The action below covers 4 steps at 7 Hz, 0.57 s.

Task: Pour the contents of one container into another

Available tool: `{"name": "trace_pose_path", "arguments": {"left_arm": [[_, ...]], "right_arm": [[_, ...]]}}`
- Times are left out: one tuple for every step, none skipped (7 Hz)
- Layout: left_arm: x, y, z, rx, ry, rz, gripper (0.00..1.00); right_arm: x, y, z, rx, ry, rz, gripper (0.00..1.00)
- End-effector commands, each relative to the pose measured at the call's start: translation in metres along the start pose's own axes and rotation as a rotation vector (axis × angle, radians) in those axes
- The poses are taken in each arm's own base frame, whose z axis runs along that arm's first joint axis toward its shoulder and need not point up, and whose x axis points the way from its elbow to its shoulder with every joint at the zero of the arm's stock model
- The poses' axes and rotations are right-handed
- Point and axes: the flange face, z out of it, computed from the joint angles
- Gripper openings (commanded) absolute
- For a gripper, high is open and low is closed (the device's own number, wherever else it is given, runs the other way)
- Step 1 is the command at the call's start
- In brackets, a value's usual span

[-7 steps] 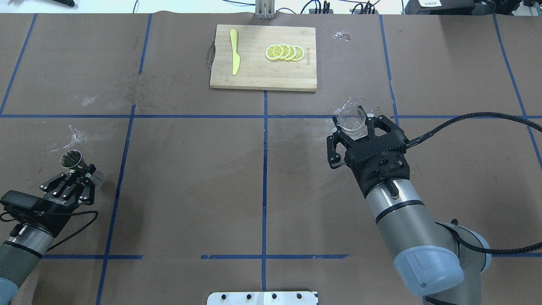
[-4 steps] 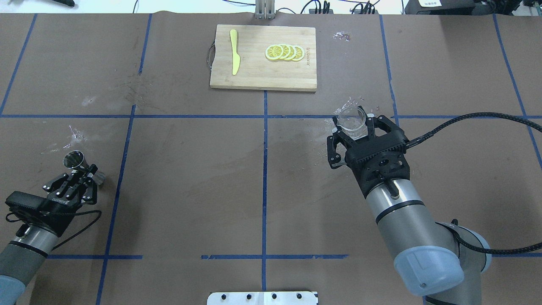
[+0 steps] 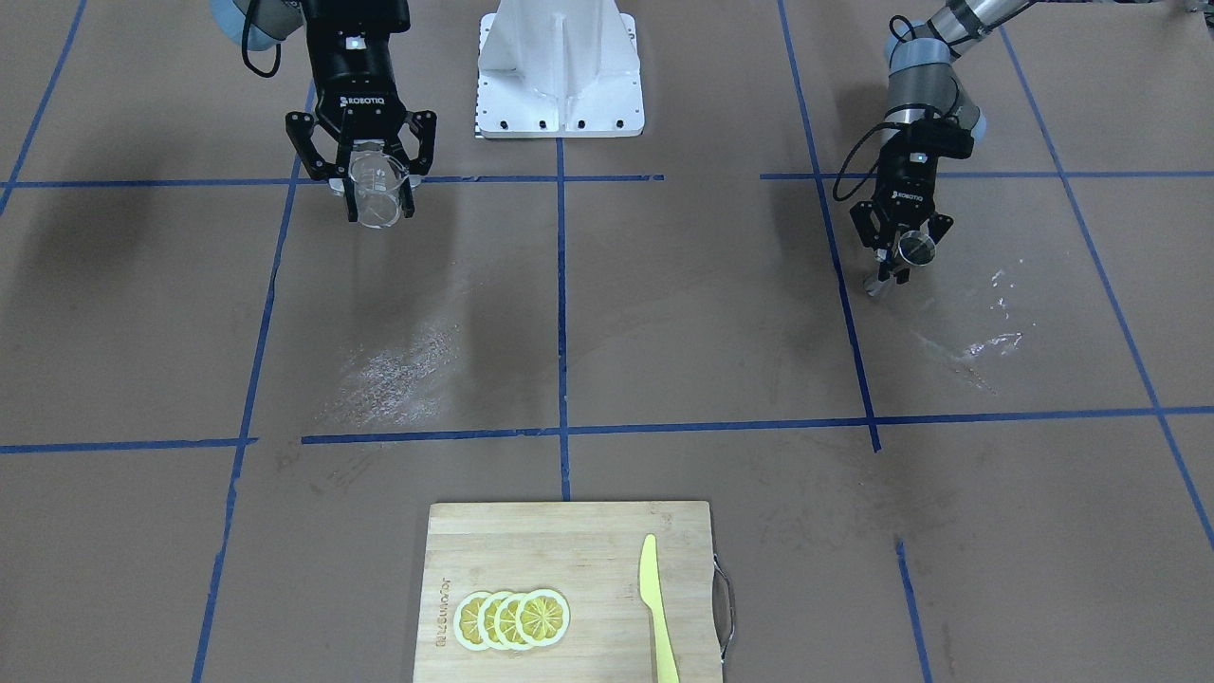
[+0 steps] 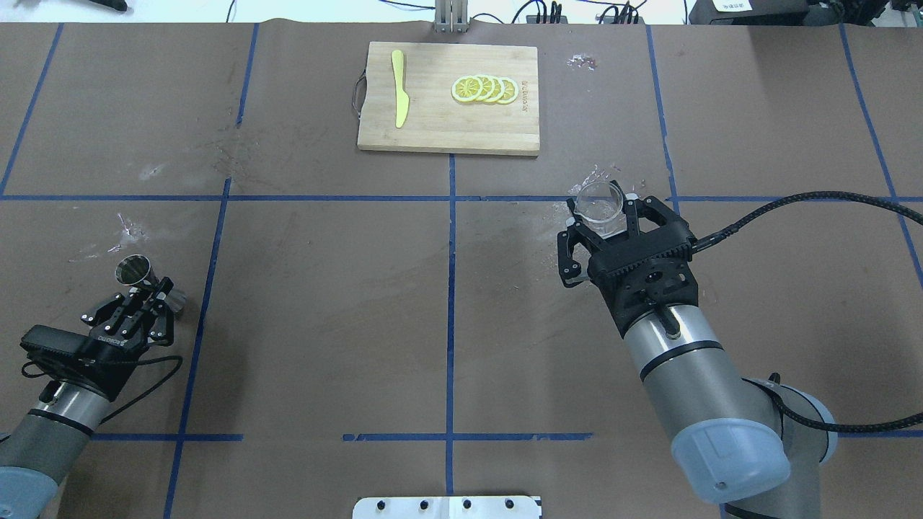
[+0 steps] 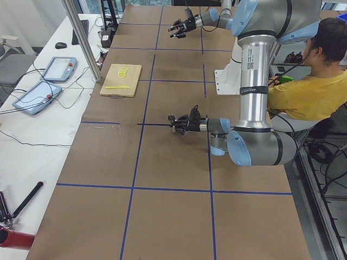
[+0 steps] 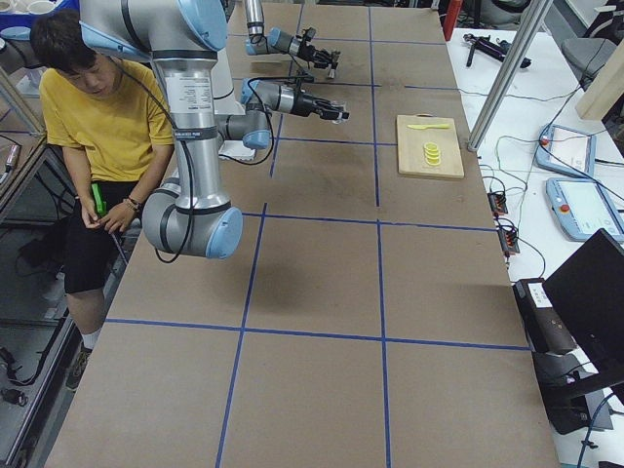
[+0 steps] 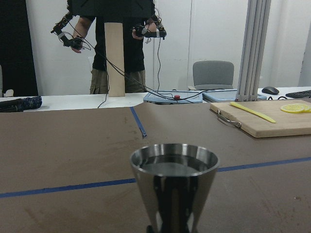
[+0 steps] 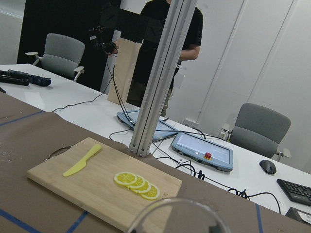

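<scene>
Exterior front-facing: right gripper, seemingly "ROBOTIQ"

Long table papered in brown and ruled into squares with blue tape. Beyond its far edge, an aluminium post rising from a white bench. Right of the post, a grey office chair against a plain white wall. Left of the post, a second grey chair before a black panel. Just beside the post's foot, a grey tablet with a red button. Soft indoor light, faint shadows on the paper.
</scene>
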Motion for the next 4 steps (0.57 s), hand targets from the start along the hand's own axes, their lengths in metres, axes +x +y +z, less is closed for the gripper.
{"name": "trace_pose_path", "arguments": {"left_arm": [[0.0069,0.0033,0.003,0.001,0.0,0.001,0.0],[0.0095,0.0043,0.0042,0.001,0.0,0.002,0.0],[0.0108,0.0048,0.0042,0.0,0.001,0.002,0.0],[0.0129,0.005,0.0049,0.001,0.002,-0.001,0.0]], "right_arm": [[0.0,0.0018,0.0007,-0.002,0.001,-0.002,0.0],[0.0005,0.0023,0.0007,-0.002,0.003,-0.003,0.0],[0.0004,0.0024,0.0007,-0.002,0.002,-0.003,0.0],[0.0004,0.0024,0.0007,-0.002,0.002,-0.003,0.0]]}}
